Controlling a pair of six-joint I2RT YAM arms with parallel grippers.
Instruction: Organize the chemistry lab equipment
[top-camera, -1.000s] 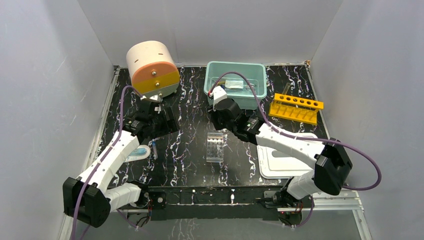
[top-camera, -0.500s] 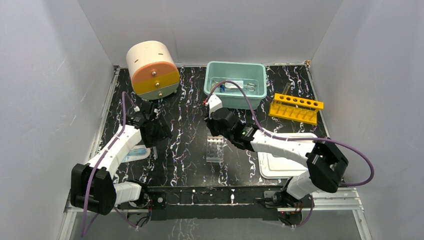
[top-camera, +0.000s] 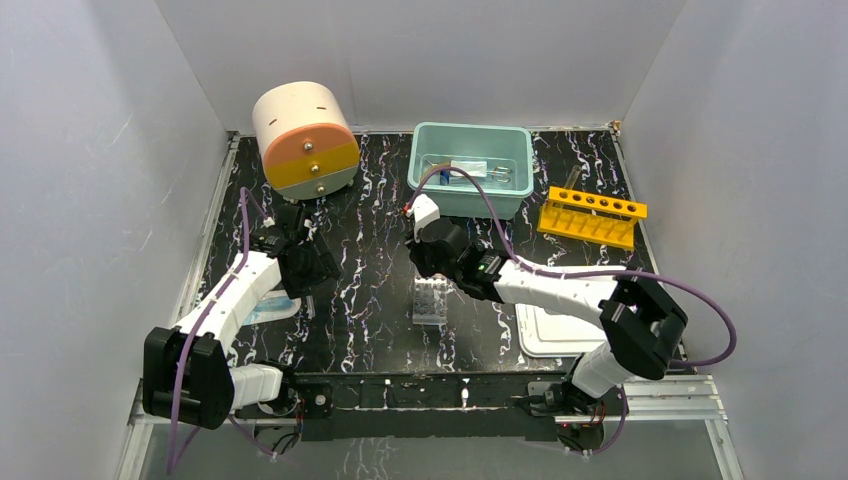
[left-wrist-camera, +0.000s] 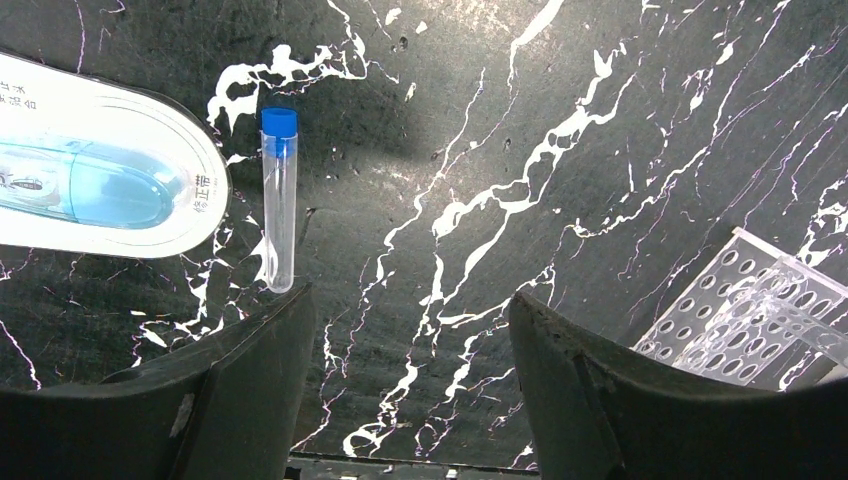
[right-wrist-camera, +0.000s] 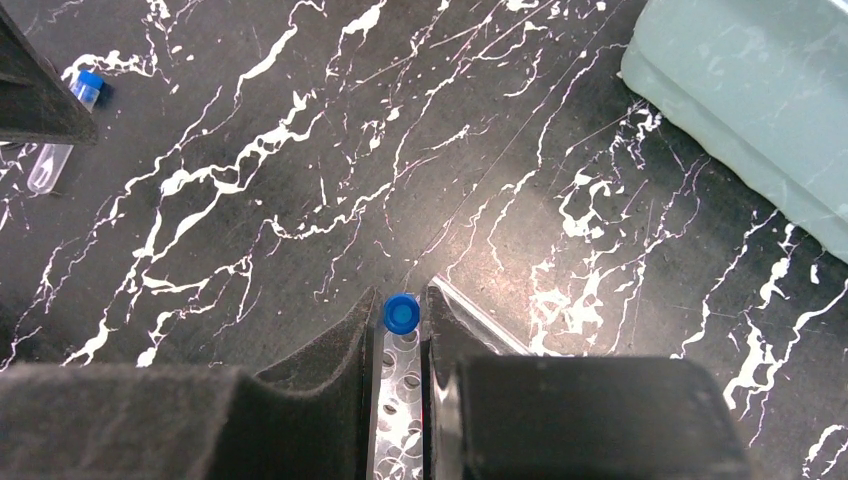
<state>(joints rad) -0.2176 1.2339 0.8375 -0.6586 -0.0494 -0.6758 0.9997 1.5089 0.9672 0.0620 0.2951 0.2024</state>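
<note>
Right tool (right-wrist-camera: 402, 296) grips blue-capped tube (right-wrist-camera: 402, 314) above well plate (top-camera: 431, 305); left tool (left-wrist-camera: 410, 295) gapes; teal bin (top-camera: 420, 165) holds small items (top-camera: 470, 168).

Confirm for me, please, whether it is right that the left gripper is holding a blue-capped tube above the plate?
Not quite: the right gripper holds the blue-capped tube above the plate, as the right wrist view shows.

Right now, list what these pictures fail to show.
- Right wrist view: the blue-capped tube in the right hand shows only its cap; the black fingers hide its body.
- Left wrist view: the clear holed plastic plate is cut off by the right edge.
- Top view: contents of the teal plastic bin are too small to identify.
</note>
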